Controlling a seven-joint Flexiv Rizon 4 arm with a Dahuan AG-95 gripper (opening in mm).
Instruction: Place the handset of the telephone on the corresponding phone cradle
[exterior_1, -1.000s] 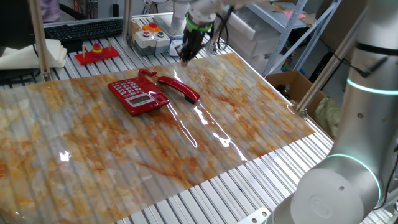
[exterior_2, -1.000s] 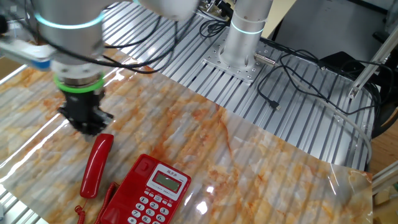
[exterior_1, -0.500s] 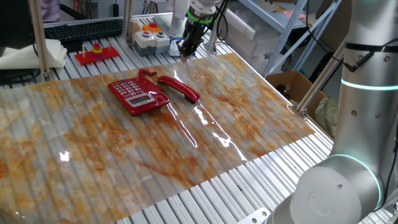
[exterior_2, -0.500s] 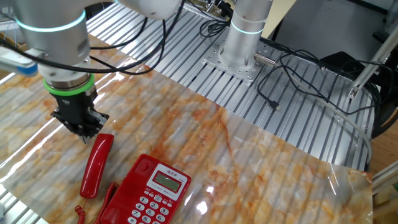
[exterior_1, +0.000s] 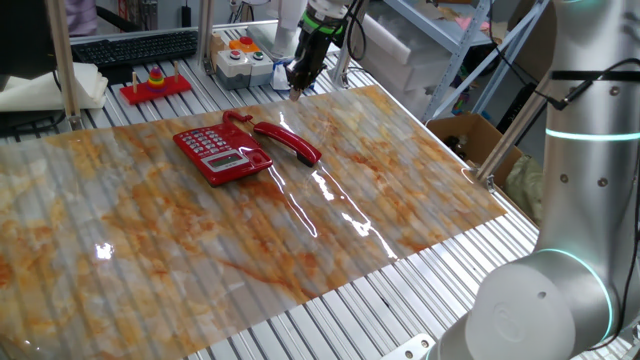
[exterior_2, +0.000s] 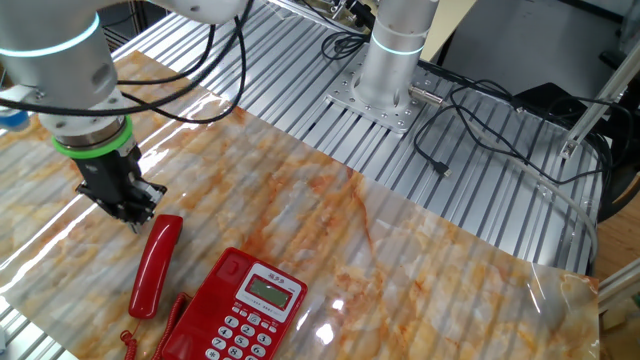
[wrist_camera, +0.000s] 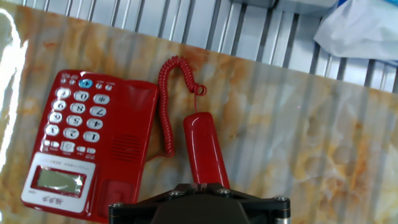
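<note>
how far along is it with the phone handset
Nothing looks done: the handset lies on the marble-patterned mat beside the telephone, off the phone cradle. In hand: the gripper hovers near one end of the handset, holding nothing. Left: grasp, lift, and seat it on the cradle.

- The handset (exterior_2: 155, 265) is a glossy red bar with rounded ends, lying flat on the marbled sheet just beside my telephone (exterior_2: 245, 308), off its rest.
- The telephone sits flat, pale keypad and small display facing up.
- The phone cradle (wrist_camera: 127, 140) is the bare red strip alongside the keypad, unoccupied.
</note>
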